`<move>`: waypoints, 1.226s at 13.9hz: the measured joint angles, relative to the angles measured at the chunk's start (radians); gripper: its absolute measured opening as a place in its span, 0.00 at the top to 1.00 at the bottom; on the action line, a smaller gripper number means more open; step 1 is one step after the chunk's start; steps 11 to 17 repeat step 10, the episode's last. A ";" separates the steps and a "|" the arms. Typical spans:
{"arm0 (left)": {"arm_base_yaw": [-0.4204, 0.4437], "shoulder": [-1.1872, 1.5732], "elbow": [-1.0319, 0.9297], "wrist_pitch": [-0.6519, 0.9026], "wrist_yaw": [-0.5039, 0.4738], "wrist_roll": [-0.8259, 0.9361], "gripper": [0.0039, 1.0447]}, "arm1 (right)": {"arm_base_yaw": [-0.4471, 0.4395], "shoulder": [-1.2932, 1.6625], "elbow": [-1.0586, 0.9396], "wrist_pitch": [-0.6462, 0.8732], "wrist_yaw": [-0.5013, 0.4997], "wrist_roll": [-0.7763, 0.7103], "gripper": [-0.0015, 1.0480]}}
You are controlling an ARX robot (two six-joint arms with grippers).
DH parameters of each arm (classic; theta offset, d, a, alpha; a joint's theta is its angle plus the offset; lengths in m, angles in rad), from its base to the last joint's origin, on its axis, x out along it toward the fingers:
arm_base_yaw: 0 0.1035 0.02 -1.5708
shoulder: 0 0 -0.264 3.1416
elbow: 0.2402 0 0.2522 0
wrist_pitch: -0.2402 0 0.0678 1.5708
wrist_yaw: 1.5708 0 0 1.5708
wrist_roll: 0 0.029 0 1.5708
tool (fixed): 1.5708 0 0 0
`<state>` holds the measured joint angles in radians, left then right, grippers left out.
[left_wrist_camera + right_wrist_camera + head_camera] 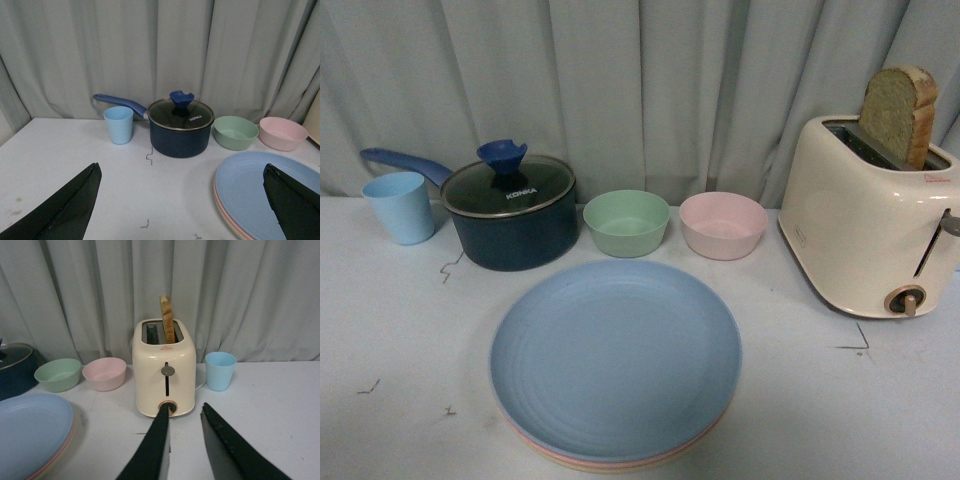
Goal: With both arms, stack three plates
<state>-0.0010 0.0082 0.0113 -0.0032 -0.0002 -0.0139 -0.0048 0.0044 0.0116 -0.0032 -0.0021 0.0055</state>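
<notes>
Three plates (615, 360) are being shown stacked, light blue on top.
The left gripper (185, 205) is being held spread wide beside them; the right gripper (186, 440) is being kept narrowly parted, well apart.

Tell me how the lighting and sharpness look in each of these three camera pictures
Front view: dim, flat light, slightly soft, with a faint shadow under the plates and no glare. Left wrist view: the pot is fairly sharp, while the left tool shows only as dark, featureless shapes. Right wrist view: the toaster is clear, evenly lit; the right tool is dark.
</notes>
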 joint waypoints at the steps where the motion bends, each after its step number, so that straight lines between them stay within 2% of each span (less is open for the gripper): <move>1: 0.000 0.000 0.000 0.000 0.000 0.000 0.06 | 0.000 0.000 0.000 0.000 0.000 0.000 0.71; 6: 0.000 0.000 0.000 0.000 0.000 0.000 0.06 | 0.000 0.000 0.000 0.000 0.000 0.000 0.11; 7: 0.000 0.000 0.000 0.000 0.000 0.000 0.06 | 0.000 0.000 0.000 0.000 0.000 0.000 0.05; 17: 0.000 0.000 0.000 0.000 0.000 0.000 0.06 | 0.000 0.000 0.000 0.000 0.000 0.000 0.06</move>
